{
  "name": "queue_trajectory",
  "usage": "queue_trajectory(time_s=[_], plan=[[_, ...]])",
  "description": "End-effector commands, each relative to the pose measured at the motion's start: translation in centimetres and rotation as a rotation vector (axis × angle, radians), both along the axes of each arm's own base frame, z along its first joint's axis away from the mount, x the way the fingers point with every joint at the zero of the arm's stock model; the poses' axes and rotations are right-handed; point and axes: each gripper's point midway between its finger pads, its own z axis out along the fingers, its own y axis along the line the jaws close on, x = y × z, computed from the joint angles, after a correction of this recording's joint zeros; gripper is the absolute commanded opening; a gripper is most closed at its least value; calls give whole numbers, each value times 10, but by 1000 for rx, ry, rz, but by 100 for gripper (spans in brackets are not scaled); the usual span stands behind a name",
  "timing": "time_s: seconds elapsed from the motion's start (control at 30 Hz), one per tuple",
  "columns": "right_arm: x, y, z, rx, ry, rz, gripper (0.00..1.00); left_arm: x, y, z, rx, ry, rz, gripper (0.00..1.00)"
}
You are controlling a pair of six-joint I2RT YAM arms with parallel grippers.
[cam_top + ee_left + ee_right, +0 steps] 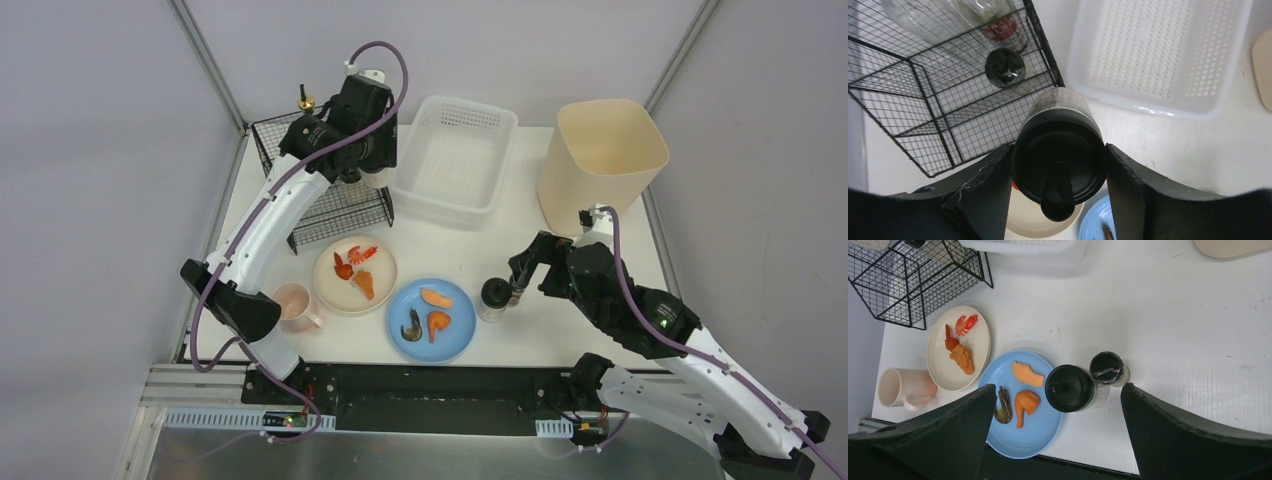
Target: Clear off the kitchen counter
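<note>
The kitchen counter [480, 250] is a white tabletop. My left gripper [1058, 150] is shut on a clear shaker with a black lid [1058, 165], held in the air beside the near right corner of the black wire rack [923, 115]. In the top view the left gripper [365, 178] is at the rack [330, 215]. My right gripper [1058, 387] is open above a black-lidded shaker [1070, 388] and a smaller jar [1108, 368] that stand on the counter by the blue plate [1018, 440]. Its fingers touch neither.
The rack holds a standing bottle [1003, 27] and a black-capped jar [1004, 67]. A white perforated basket [455, 160] and a beige bin [600, 150] stand at the back. A cream plate [330, 285] and the blue plate [400, 325] carry food. A pink mug [293, 305] is at the left.
</note>
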Motion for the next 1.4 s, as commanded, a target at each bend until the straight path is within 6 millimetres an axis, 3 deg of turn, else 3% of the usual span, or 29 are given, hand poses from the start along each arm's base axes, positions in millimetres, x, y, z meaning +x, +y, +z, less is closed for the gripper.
queue_trajectory(time_s=[0.0,0.27,0.7,1.07,1.37], plan=[[3,11,6,59,-12,11,99,2,41,64,46,-184,94,1],[2,19,5,92,-6,39,99,16,104,70,81,-194,242,1],[-1,27,4,118,-3,75,99,40,163,27,7,-78,390,0],[-2,25,3,116,-10,79,99,56,176,-21,-8,3,457,0],[-5,23,3,120,-14,84,99,71,172,-49,-38,41,475,0]])
